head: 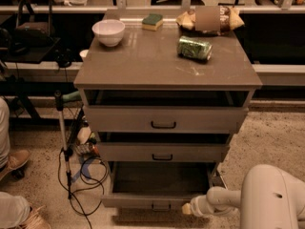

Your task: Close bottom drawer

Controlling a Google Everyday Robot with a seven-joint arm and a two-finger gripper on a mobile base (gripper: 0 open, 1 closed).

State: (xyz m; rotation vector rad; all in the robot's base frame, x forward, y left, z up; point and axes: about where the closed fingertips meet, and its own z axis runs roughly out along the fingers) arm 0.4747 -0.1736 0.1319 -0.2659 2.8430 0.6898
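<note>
The bottom drawer (143, 202) of the grey-beige cabinet (167, 75) is seen pulled well out, further than the two drawers above it, with its dark, empty interior exposed and its small black bar handle (161, 206) facing the camera. The gripper (186, 208) is held low at the right part of that drawer's front, just beside or touching it; which of the two cannot be told, but it is clenched. The white arm (267, 199) is seen at the lower right. On the cabinet top a white bowl (108, 31), a green-and-yellow sponge (152, 21), a green can (194, 48) lying on its side and a snack bag (209, 19) are set. Cables (78, 175) are strewn on the floor at the left.
</note>
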